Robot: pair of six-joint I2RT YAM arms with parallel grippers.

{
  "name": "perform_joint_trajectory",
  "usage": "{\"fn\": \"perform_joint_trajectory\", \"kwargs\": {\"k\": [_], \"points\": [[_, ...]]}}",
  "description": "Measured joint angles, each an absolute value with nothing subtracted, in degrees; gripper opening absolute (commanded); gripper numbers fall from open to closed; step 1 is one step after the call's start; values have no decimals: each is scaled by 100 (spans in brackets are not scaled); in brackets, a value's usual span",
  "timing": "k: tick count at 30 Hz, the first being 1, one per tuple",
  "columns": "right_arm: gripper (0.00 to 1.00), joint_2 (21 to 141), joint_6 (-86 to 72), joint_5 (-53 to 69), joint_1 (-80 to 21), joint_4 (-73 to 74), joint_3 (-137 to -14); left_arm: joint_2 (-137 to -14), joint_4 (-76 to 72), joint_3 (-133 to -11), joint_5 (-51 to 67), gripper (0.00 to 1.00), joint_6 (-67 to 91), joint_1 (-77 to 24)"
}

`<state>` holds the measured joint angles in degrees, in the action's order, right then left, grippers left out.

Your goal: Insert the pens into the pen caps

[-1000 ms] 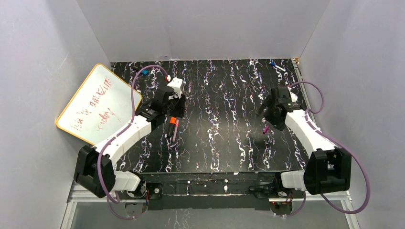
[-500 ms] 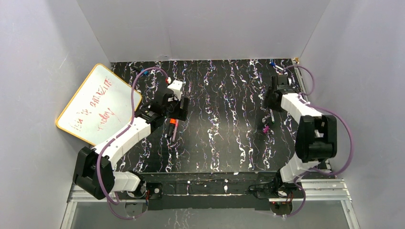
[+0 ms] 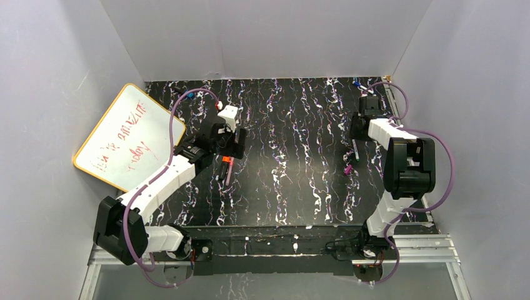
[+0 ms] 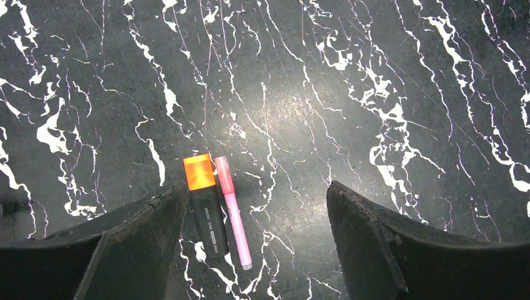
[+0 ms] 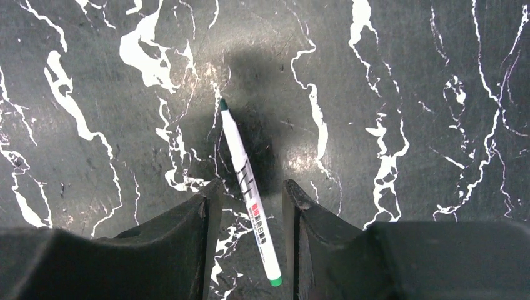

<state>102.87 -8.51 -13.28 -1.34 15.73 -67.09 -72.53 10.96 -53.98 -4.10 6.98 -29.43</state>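
Dark tabletop (image 3: 294,187), whiteboard (image 3: 128,137) propped at its left edge. Orange-capped black marker (image 4: 206,212) lies near the whiteboard's right side, pink pen (image 4: 234,212) just beside it; left jaws spread wide over both, empty. Slim white pen (image 5: 247,187) lies well apart from the whiteboard; right jaws straddle it at a narrow gap, not touching. Light, stiff, slick, probably rolls: pinch mid-barrel.

The left gripper (image 4: 255,187) is tilted well off straight down with its jaws spread wide, while the right gripper (image 5: 251,184) is pointing down with its jaws only narrowly parted.
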Motion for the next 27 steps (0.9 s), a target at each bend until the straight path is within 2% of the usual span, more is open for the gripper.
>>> {"fn": "perform_joint_trajectory", "kwargs": {"k": [27], "points": [[36, 10610, -801, -849, 148, 851, -6414, -7255, 1164, -5439, -429, 79, 705, -2943]]}}
